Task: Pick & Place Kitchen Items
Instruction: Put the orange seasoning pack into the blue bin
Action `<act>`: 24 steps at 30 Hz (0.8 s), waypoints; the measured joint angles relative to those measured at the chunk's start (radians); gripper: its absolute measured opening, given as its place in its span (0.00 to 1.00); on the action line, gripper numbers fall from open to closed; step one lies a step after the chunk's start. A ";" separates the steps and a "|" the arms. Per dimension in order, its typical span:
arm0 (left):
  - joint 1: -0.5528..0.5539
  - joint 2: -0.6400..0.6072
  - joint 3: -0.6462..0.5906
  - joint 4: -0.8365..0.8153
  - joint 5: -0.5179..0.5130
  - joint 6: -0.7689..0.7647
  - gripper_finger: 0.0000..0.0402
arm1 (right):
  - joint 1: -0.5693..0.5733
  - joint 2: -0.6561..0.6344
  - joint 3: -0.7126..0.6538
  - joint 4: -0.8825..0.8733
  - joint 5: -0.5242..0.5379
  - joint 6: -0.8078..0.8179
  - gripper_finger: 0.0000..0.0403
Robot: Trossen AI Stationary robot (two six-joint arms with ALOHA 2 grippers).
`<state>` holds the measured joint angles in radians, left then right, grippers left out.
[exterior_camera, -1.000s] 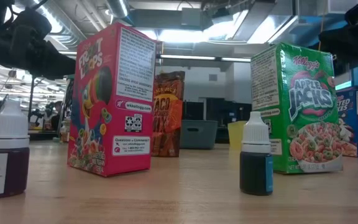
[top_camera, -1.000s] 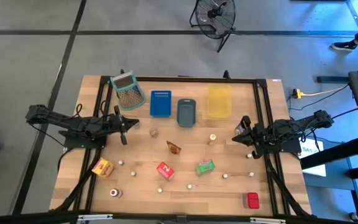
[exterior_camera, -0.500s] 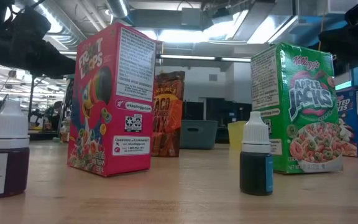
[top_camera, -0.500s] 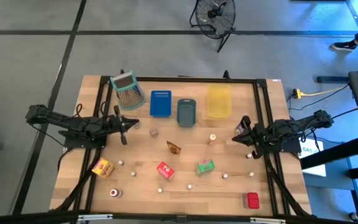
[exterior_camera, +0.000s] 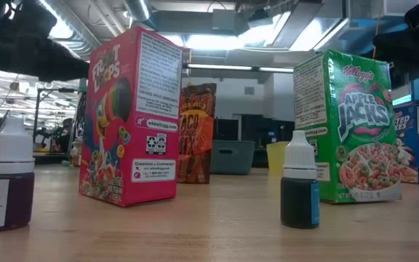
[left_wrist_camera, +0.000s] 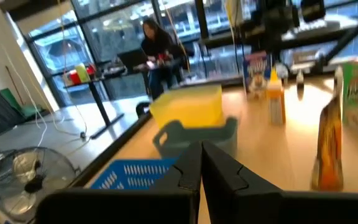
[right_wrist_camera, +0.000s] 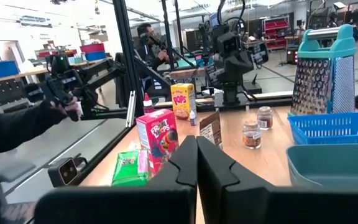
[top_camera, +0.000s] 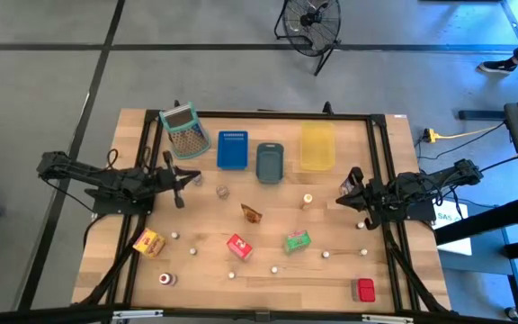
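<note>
Small grocery pieces stand scattered on the wooden table: a red carton [top_camera: 238, 246], a green carton [top_camera: 297, 240], a yellow-orange carton [top_camera: 148, 242], a brown packet [top_camera: 252, 213], a jar [top_camera: 222, 192], a capped bottle [top_camera: 308, 201] and several tiny bottles. My left gripper [top_camera: 187, 178] is shut and empty above the table's left part, near the jar; its shut fingers show in the left wrist view [left_wrist_camera: 201, 165]. My right gripper [top_camera: 344, 192] is shut and empty at the table's right side, to the right of the capped bottle; its shut fingers show in the right wrist view [right_wrist_camera: 196, 158].
A blue tray [top_camera: 233, 149], a grey tray [top_camera: 269, 162] and a yellow tray [top_camera: 317, 146] lie along the far edge, with a perforated grater-like basket [top_camera: 183, 131] to their left. A red piece [top_camera: 365, 289] sits near the front right corner. A person [right_wrist_camera: 148, 37] sits beyond the table.
My left gripper has risen slightly; in the low view its dark shape sits higher. Nothing on the table has moved.
</note>
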<state>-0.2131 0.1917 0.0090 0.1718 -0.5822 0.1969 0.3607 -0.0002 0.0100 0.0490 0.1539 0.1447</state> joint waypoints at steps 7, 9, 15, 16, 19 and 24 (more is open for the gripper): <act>0.000 0.000 0.000 0.148 0.002 -0.105 0.02 | 0.000 0.000 0.000 0.000 0.000 -0.003 0.00; 0.000 0.000 0.000 0.155 0.001 -0.149 0.01 | 0.000 0.000 0.000 0.000 0.000 -0.002 0.00; 0.001 0.000 0.001 0.169 0.054 -0.146 0.02 | 0.000 0.000 0.000 0.000 0.000 0.054 0.00; 0.001 0.001 0.003 0.166 0.065 -0.151 0.02 | 0.000 0.000 0.000 0.000 0.000 0.053 0.00; 0.001 0.004 0.016 0.161 0.092 -0.150 0.05 | -0.001 0.000 0.000 0.006 0.007 0.014 0.00; 0.001 0.030 0.067 0.160 0.105 -0.150 0.19 | -0.001 0.000 0.000 0.008 0.098 0.002 0.00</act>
<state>-0.2123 0.2216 0.0758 0.3321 -0.4771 0.0467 0.3599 -0.0002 0.0101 0.0570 0.2518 0.1471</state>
